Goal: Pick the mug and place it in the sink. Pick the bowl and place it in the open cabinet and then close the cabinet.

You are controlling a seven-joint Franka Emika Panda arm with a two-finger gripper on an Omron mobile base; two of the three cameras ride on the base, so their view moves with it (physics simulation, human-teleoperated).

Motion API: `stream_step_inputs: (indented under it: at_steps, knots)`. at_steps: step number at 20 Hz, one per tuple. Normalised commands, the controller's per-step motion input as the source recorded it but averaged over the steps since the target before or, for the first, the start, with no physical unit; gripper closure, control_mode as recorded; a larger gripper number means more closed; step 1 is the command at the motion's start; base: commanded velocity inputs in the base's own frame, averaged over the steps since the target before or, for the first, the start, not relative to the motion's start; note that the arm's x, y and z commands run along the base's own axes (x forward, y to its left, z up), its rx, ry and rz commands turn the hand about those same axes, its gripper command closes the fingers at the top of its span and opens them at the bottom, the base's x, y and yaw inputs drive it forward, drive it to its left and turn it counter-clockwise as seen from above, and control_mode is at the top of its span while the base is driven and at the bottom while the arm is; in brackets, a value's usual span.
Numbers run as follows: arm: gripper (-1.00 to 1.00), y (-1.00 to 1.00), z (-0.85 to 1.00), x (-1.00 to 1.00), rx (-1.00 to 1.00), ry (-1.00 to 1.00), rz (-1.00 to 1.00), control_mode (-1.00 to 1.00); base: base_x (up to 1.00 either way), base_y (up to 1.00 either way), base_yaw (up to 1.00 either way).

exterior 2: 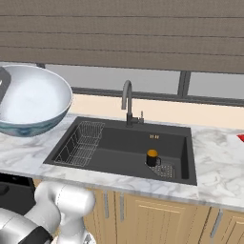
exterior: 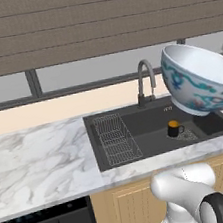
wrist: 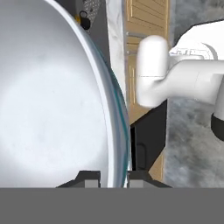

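1. The gripper point(wrist: 113, 175) pinches the rim of the bowl point(exterior: 199, 77) between its two fingertips, one inside the wall and one outside, so the bowl hangs tilted in the air in front of the robot, toward the left end of the sink point(exterior: 115, 156), apparently in transit to the cabinet.
2. The mug point(exterior: 174, 129) stands upright on the sink floor, right of the wire rack point(exterior: 115, 138); that step looks done.
3. Count: one bowl, one mug, one sink, one gooseneck tap point(exterior: 146, 82).
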Motion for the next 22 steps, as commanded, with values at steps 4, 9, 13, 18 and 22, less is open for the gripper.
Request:
stream_step_inputs:
  at_steps: [4, 9, 13, 18, 22]
  knots:
    - [1.0, 0.0, 0.0, 0.0, 0.0, 0.0, 0.0, 1.0, -0.58, 0.4, 0.01]
    - [1.0, 0.0, 0.0, 0.0, 0.0, 0.0, 0.0, 1.0, -0.14, 0.86, 0.13]
    - [1.0, 0.0, 0.0, 0.0, 0.0, 0.0, 0.0, 1.0, 0.0, 0.41, 0.46]
    - [1.0, 0.0, 0.0, 0.0, 0.0, 0.0, 0.0, 1.0, -0.05, 0.03, 0.54]
    - [1.0, 0.0, 0.0, 0.0, 0.0, 0.0, 0.0, 1.0, -0.14, 0.09, 0.54]
